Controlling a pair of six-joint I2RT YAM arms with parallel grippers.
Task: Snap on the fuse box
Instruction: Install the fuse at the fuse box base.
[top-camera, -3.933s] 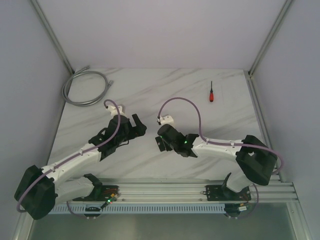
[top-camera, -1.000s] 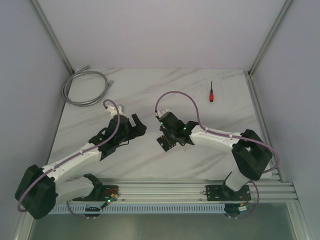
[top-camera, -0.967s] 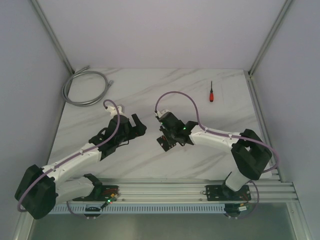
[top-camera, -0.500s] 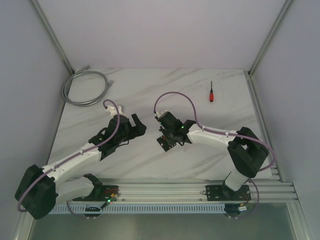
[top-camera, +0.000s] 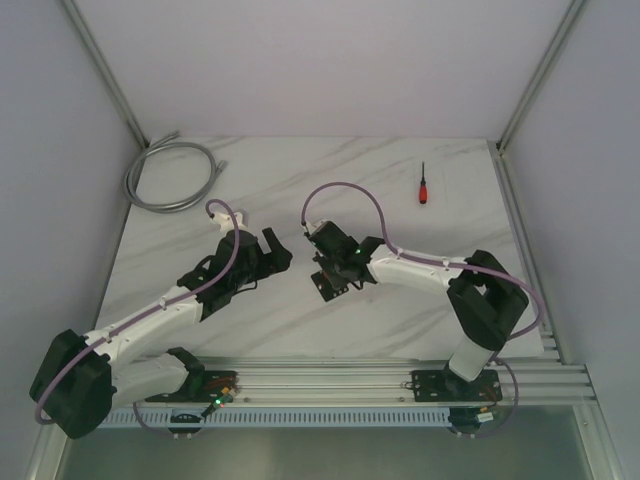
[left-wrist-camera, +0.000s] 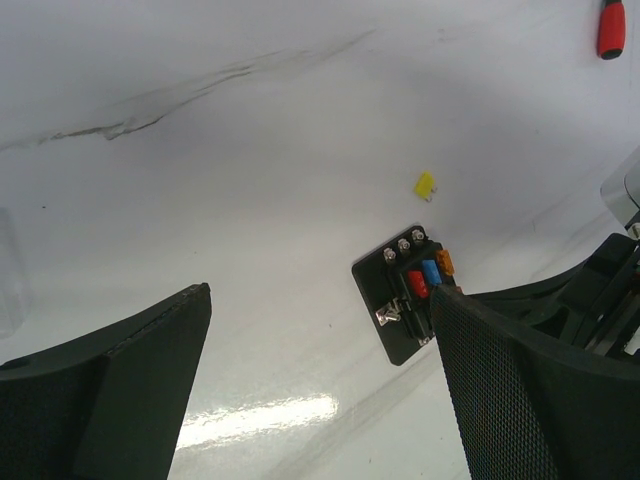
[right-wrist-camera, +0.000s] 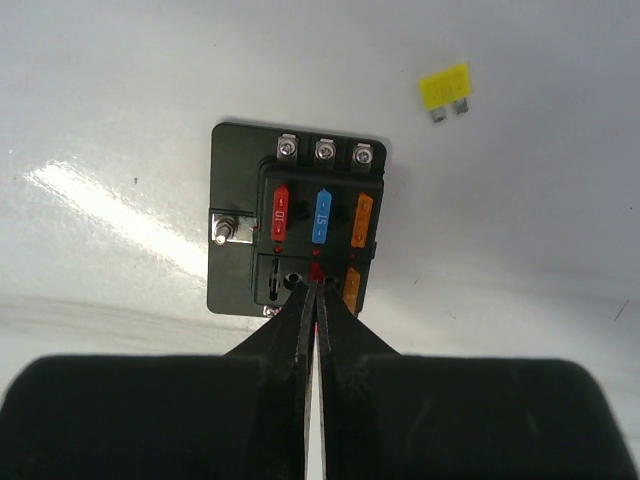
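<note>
The white marble-patterned table (top-camera: 350, 180) carries everything. The looped grey cable (top-camera: 170, 175) lies in its far left corner, well apart from my work, so it plays no part here.

My left gripper (left-wrist-camera: 320, 400) hangs with its jaws spread wide and holds nothing. It sits just beside the work, I judge as a spare hand ready to steady the part if it skids.

My right gripper (right-wrist-camera: 315, 285) does the job. Its jaws are pressed together into one narrow point, because a thin tip fits between the slots better than spread fingers. That tip rests on the small flat black rectangular plastic fuse box (right-wrist-camera: 300, 215), which lies flat on the table near the middle, between my two arms. It bears down at the lower row, where a speck of red shows. I cannot tell whether that is a fuse being seated.

The red-handled screwdriver (top-camera: 423, 186) lies far off to the right, unused. One tiny loose yellow fuse (right-wrist-camera: 446, 88) rests on the table near the box, apart from it.
</note>
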